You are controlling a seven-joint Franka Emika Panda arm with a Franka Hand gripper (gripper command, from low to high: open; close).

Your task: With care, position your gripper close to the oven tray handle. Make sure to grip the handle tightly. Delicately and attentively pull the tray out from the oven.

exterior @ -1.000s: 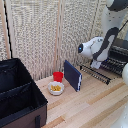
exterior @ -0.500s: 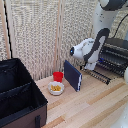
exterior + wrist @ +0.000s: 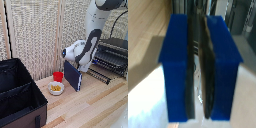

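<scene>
The oven (image 3: pixel 116 46) stands at the exterior view's right, black and grey. Its tray (image 3: pixel 106 62), a dark wire rack, sticks out of the front. The oven tray handle (image 3: pixel 100 76) is the thin dark bar along the rack's near edge. My gripper (image 3: pixel 65 53) hangs at mid-height, near the handle and behind an upright dark blue slab (image 3: pixel 72 75). In the wrist view the gripper (image 3: pixel 202 65) fills the picture. Its blue-tipped fingers (image 3: pixel 175 60) stand together with only a thin dark line between them and nothing held.
A red cup (image 3: pixel 58 76) and a white bowl (image 3: pixel 56 88) with yellow bits stand on the wooden table (image 3: pixel 95 107) next to the slab. A big black fabric case (image 3: pixel 20 95) fills the exterior view's lower left. A slatted wall runs behind.
The arm has swung away from the oven toward the exterior view's left, and the hand now is behind the blue slab. The slab, cup and bowl have not moved.
</scene>
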